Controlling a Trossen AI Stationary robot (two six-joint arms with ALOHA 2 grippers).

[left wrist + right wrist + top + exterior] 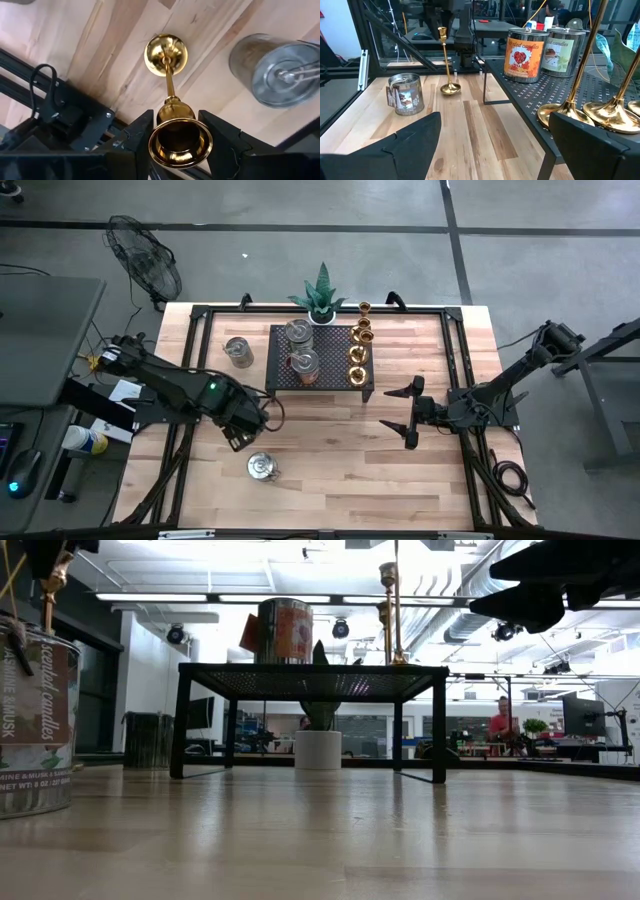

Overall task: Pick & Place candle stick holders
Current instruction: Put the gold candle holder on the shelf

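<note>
The left gripper [175, 142] has its jaws clamped on the cup of a slim brass-gold candle stick holder [167, 75] standing upright, base on the wooden surface [100, 45] beside the black perforated metal rack [320, 365], while the right gripper [411, 410], jaws wide, waits apart.

Both arms matte black, jointed segments. Left arm [175, 392]: small green light on the link nearest the black perforated rack [320, 355], looped black cable beside it. Right arm [500, 390]: broad wedge-shaped fingers [395, 150] (plain, unmarked).
</note>
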